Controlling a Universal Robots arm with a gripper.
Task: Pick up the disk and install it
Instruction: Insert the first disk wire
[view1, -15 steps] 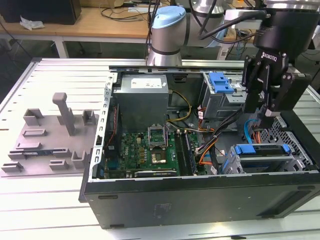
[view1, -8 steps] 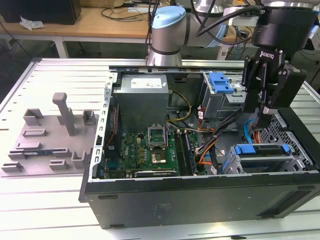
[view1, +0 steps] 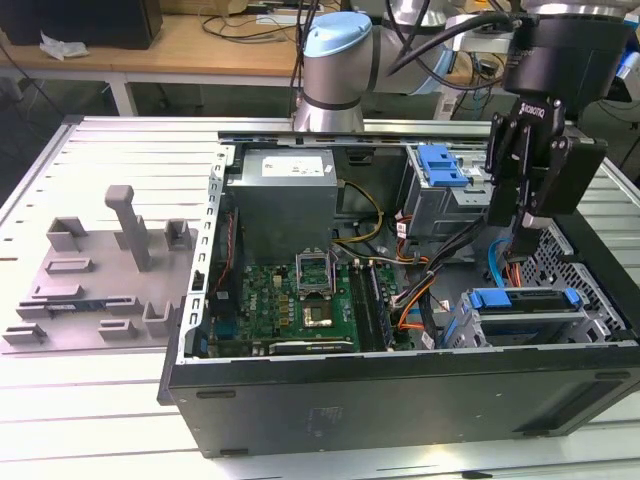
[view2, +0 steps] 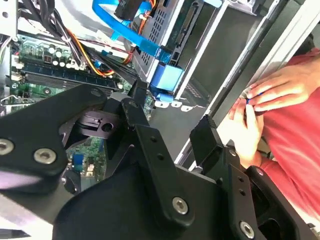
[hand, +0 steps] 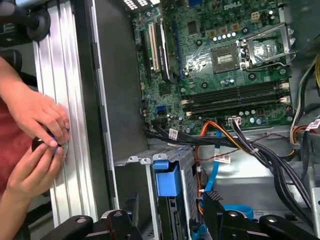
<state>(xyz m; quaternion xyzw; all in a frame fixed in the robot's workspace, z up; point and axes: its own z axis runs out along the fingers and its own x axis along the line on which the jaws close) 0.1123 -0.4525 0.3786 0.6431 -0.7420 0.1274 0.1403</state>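
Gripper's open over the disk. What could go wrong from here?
1. A person's hands work beside the case, near the gripper: possible contact if it swings out.
2. The blue cable and black cables run beside the disk; the open fingers could snag them.

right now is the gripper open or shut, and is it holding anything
gripper: jaws open, holding nothing, above the disk

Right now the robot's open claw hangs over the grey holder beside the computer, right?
No. The exterior view shows the open gripper hanging over the open computer case, not over the grey holder beside it.
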